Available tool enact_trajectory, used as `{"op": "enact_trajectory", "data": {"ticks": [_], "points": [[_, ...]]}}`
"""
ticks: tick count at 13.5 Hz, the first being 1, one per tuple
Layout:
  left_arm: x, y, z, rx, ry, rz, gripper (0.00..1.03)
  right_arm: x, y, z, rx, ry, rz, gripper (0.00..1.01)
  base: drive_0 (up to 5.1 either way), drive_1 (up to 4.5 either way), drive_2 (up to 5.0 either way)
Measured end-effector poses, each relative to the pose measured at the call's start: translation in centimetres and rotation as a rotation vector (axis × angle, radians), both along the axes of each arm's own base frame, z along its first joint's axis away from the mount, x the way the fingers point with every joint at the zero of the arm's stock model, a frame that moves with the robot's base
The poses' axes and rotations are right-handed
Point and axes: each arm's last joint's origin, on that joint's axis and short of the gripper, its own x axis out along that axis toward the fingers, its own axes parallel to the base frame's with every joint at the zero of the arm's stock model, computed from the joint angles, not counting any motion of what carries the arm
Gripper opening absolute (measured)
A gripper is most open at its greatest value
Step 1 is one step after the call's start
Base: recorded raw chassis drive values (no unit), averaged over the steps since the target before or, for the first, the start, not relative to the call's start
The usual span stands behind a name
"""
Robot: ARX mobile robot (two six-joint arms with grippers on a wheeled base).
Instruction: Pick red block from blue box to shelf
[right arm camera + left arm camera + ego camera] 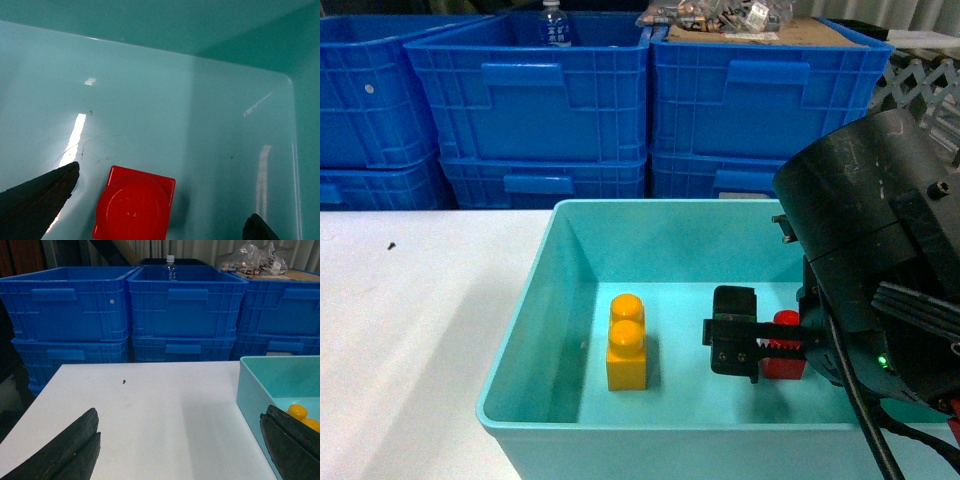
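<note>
The red block sits stud-up on the floor of the blue box. My right gripper is open and low inside the box. The block lies between its fingers, closer to the left finger. In the head view the right gripper partly covers the red block a little right of the middle of the blue box. My left gripper is open and empty above the white table, left of the blue box. The shelf is out of view.
A yellow two-stud brick stands in the box left of my right gripper. Dark blue ribbed crates are stacked behind the white table. A water bottle and a bag of parts sit in or on the crates.
</note>
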Motion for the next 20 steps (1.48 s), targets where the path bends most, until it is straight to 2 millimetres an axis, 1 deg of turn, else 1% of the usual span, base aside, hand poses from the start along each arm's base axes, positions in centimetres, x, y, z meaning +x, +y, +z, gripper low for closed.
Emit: {"op": "enact_trajectory", "data": {"ticks": [3,4,5,7,8,9,10,12,13,14,15,16,17,18,19,20], "points": [[0.0,0.0,0.0,0.000,0.000,0.000,0.98,0.0,1.0,-0.8,0.000,0.001,0.017,0.98,0.0,0.00,0.0],[0.0,0.0,0.0,0.000,0.000,0.000,0.98,0.0,1.7,-2.2,-0.023,0.020,0.015,0.93,0.0,0.00,0.0],[0.0,0.0,0.0,0.000,0.000,0.000,0.98,0.4,1.9,-2.6,-0.029,0.002,0.005,0.75,0.0,0.00,0.0],[0.0,0.0,0.0,0.000,0.000,0.000,0.98,1.1,2.2,-3.3,-0.034,-0.023,-0.009,0.42,0.0,0.00,0.0],[0.0,0.0,0.0,0.000,0.000,0.000,0.98,1.3,2.2,-3.4,-0.038,-0.026,-0.013,0.32,0.0,0.00,0.0],[0.0,0.0,0.0,0.000,0.000,0.000,0.98,1.4,2.2,-3.4,-0.038,-0.028,-0.015,0.29,0.0,0.00,0.0],[0.0,0.0,0.0,0.000,0.000,0.000,0.98,1.5,2.2,-3.3,-0.038,-0.043,-0.014,0.29,0.0,0.00,0.0],[0.0,0.0,0.0,0.000,0.000,0.000,0.98,1.6,1.3,-2.7,-0.018,-0.059,0.001,0.29,0.0,0.00,0.0],[0.0,0.0,0.0,0.000,0.000,0.000,0.98,1.4,0.7,-1.4,0.004,-0.080,0.023,0.29,0.0,0.00,0.0],[0.0,0.0,0.0,0.000,0.000,0.000,0.98,1.5,0.4,1.0,0.042,-0.133,0.057,0.29,0.0,0.00,0.0],[0.0,0.0,0.0,0.000,0.000,0.000,0.98,1.7,-0.4,5.7,0.103,-0.251,0.117,0.29,0.0,0.00,0.0],[0.0,0.0,0.0,0.000,0.000,0.000,0.98,1.5,-1.1,9.7,0.148,-0.355,0.201,0.29,0.0,0.00,0.0],[0.0,0.0,0.0,0.000,0.000,0.000,0.98,1.0,-2.6,13.3,0.157,-0.466,0.293,0.29,0.0,0.00,0.0],[0.0,0.0,0.0,0.000,0.000,0.000,0.98,0.6,-5.0,15.8,0.131,-0.565,0.348,0.29,0.0,0.00,0.0],[0.0,0.0,0.0,0.000,0.000,0.000,0.98,0.1,-8.7,18.3,0.042,-0.677,0.343,0.29,0.0,0.00,0.0],[0.0,0.0,0.0,0.000,0.000,0.000,0.98,0.0,-12.5,19.4,-0.024,-0.722,0.276,0.29,0.0,0.00,0.0]]}}
